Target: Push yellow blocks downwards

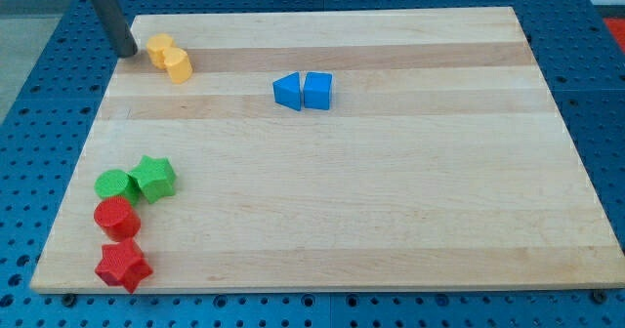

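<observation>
A: Where do we stand right now?

B: Our rod comes down from the view's top left, and my tip [127, 52] rests on the table [391, 221] near its top left corner. We carry no tool with jaws, only this dark straight rod, so nothing is clenched or released; the tip simply sits on the wood.

A: And the yellow blocks?

B: We see two of them just to the view's right of the tip. The yellow block [160, 49] nearer the tip lies close beside it; whether they touch we cannot tell. The second yellow block [178, 64] sits slightly lower and to the right, pressed against the first. Their shapes are hard to make out; both look rounded or many-sided.

A: What else do we have on the table?

B: Toward the top middle, a blue triangular block [287, 91] and a blue cube-like block [317, 90] sit side by side, touching. They are well apart from the yellow pair.

A: And down at the left?

B: A cluster near the bottom left corner. We see a green cylinder [114, 184] touching a green star block [154, 177] on its right. Just below the green cylinder sits a red cylinder [117, 217], and below that a red star block [123, 265] close to the table's bottom edge. All four are well apart from the tip.
</observation>
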